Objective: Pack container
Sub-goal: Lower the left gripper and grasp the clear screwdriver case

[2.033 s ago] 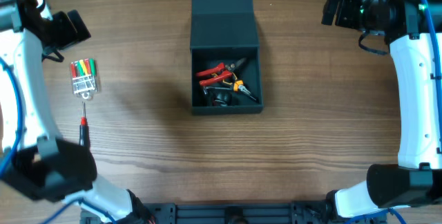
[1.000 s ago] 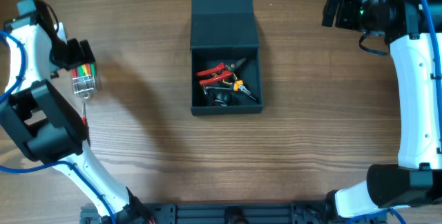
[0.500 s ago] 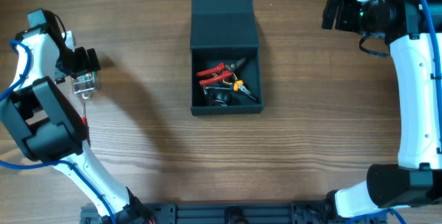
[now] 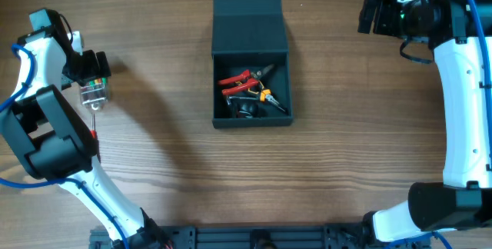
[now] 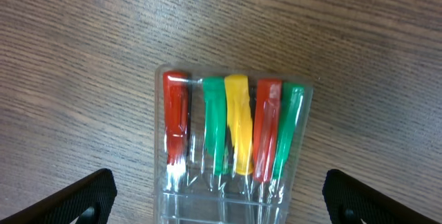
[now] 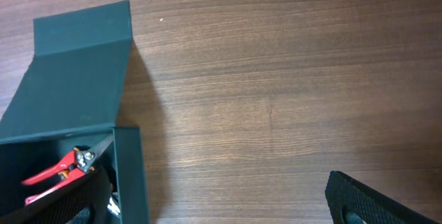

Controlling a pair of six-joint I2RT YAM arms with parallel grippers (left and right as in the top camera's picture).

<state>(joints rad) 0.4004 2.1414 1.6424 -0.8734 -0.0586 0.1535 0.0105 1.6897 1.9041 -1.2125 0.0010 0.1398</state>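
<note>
The container (image 4: 250,26) sat in the middle of the wooden table (image 4: 169,164), its hinged lid thrown back flat on the far side. Red-handled pliers (image 4: 237,78) and a yellow-handled tool (image 4: 265,95) lay inside. The left gripper (image 5: 219,198) hung well apart from it, over at the table's left edge. Its jaws were spread wide either side of a clear plastic case of coloured screwdrivers (image 5: 231,134), with neither fingertip touching the case. The right gripper (image 4: 366,12) was off beyond the container's far right corner, well apart from it. Its jaws were also wide apart and held nothing, and in its wrist view the container lay at the left edge.
</note>
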